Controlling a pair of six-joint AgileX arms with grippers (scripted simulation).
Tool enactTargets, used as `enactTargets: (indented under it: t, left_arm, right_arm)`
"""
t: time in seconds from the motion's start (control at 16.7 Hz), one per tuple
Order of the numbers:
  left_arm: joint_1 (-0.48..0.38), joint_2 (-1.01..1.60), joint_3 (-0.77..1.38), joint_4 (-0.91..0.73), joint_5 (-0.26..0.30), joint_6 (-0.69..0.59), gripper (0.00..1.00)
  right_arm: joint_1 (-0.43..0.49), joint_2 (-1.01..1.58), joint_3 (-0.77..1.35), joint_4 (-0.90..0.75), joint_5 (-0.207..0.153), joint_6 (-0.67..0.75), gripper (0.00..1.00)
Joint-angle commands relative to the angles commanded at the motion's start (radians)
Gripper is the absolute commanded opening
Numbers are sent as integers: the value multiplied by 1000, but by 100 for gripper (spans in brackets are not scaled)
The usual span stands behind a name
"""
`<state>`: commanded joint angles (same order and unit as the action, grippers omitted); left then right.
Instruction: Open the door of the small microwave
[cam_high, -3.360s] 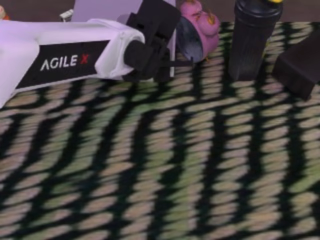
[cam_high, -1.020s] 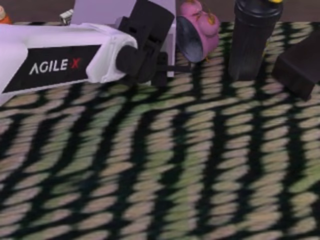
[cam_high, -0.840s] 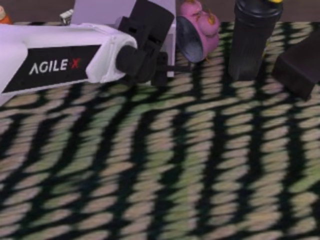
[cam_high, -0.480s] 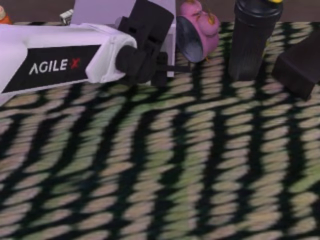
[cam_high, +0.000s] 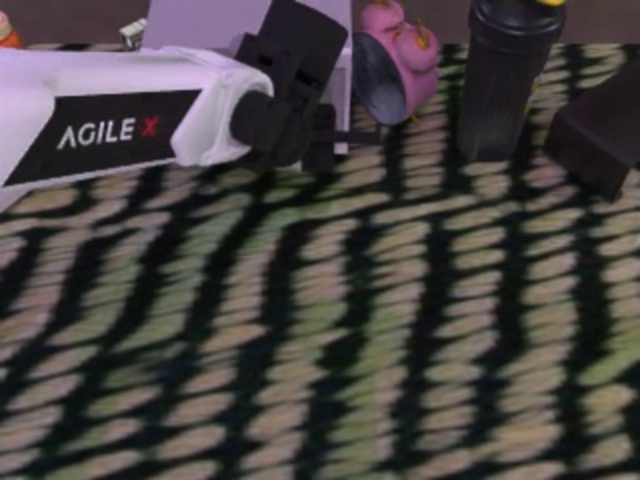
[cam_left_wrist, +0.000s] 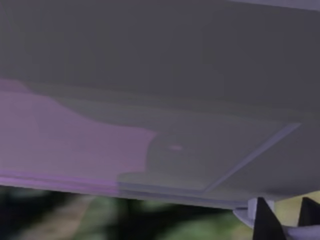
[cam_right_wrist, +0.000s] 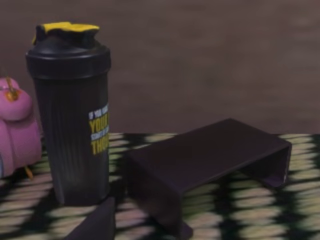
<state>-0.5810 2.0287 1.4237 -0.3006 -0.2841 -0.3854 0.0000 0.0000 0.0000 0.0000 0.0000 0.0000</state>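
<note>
The small microwave (cam_high: 210, 20) is a pale lavender box at the table's back left, partly under my left arm. Its door (cam_high: 343, 95) shows as a white edge next to my left gripper (cam_high: 322, 135). In the left wrist view the door (cam_left_wrist: 225, 150) fills the frame with its greyish window, and the purple cavity (cam_left_wrist: 60, 140) shows through. My left gripper (cam_left_wrist: 285, 222) is shut on the white handle (cam_left_wrist: 252, 209) at the door's edge. My right gripper (cam_right_wrist: 97, 222) is outside the top view.
A pink alarm clock (cam_high: 395, 55) stands just right of the microwave. Further right are a black shaker bottle (cam_high: 505, 70) with a yellow cap and a dark angular stand (cam_high: 600, 125). A patterned green and black cloth (cam_high: 350, 330) covers the table.
Since the earliest frame my left arm and gripper have drawn back a little to the left. Over the last second nothing has visibly moved.
</note>
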Motion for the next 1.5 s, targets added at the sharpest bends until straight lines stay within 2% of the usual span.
enactTargets:
  t: [0.66, 1.5]
  left_arm:
    - [11, -42, -64, 37, 43, 57, 0]
    - [11, -42, -65, 37, 43, 57, 0]
  right_arm:
    - [0, 0, 0, 0, 0, 0, 100]
    - [0, 0, 0, 0, 0, 0, 100]
